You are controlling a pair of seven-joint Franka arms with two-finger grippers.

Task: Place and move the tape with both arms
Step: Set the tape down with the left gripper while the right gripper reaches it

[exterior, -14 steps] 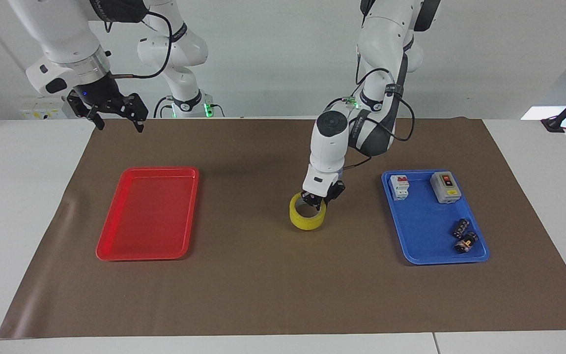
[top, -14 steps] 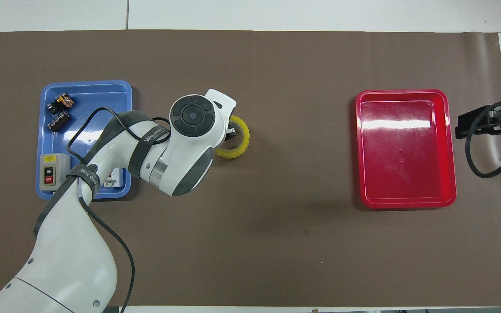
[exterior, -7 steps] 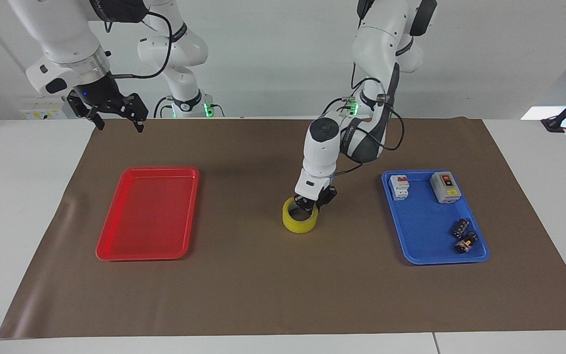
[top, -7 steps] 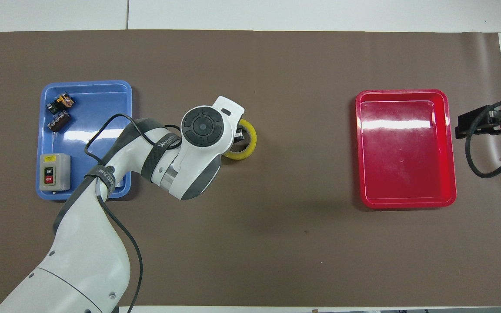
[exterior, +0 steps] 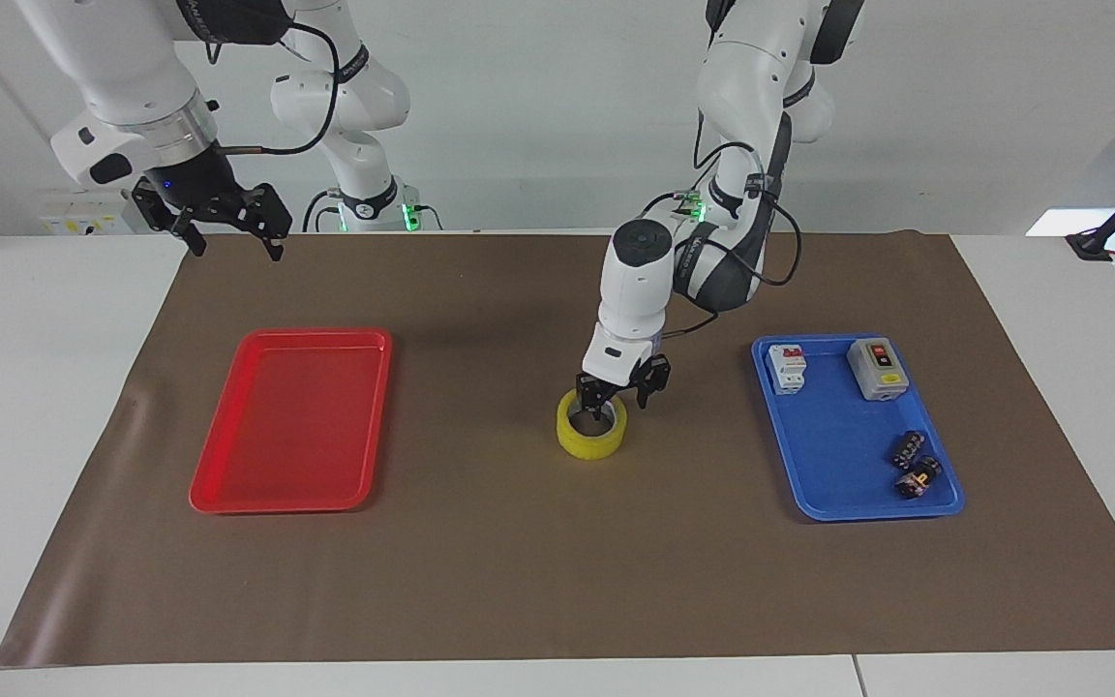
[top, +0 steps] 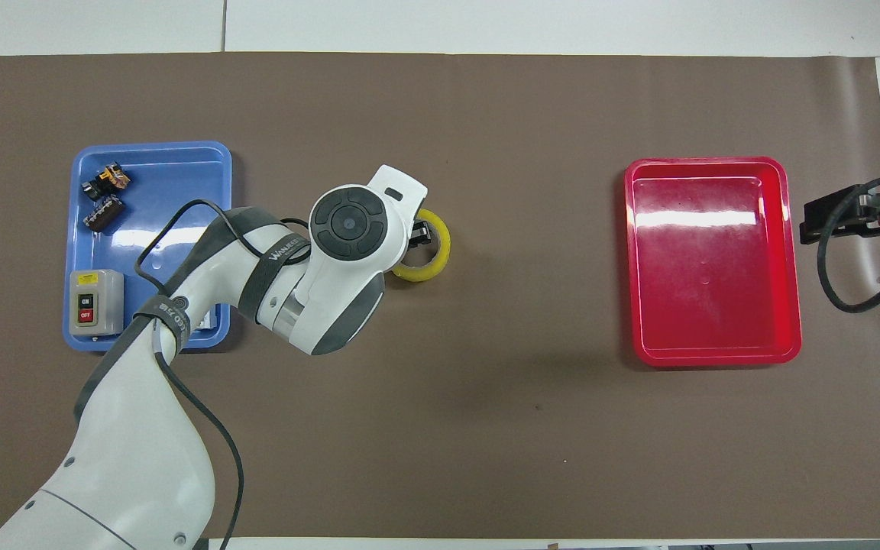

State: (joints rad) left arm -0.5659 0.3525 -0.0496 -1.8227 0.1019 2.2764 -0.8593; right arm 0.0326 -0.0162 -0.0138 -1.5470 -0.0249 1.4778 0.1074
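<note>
The tape [exterior: 592, 438], a yellow ring with a pale core, lies flat on the brown mat [exterior: 519, 561] between the two trays. My left gripper [exterior: 618, 397] stands open right over the part of its rim nearest the blue tray, one finger above the hole and one outside the ring; it holds nothing. From overhead, the left wrist covers part of the tape [top: 440, 257] and only one black finger [top: 420, 231] shows. My right gripper [exterior: 236, 250] waits open and empty in the air over the right arm's end of the mat, level with the red tray.
An empty red tray [exterior: 296, 416] [top: 715, 260] lies toward the right arm's end. A blue tray [exterior: 838, 455] [top: 157, 221] toward the left arm's end holds a white breaker [exterior: 787, 368], a grey switch box [exterior: 877, 368] and small black cylinders [exterior: 914, 465].
The left gripper carried the tape a short way toward the right arm's end, lowered it onto the mat and opened, letting it go. The right arm has not moved.
</note>
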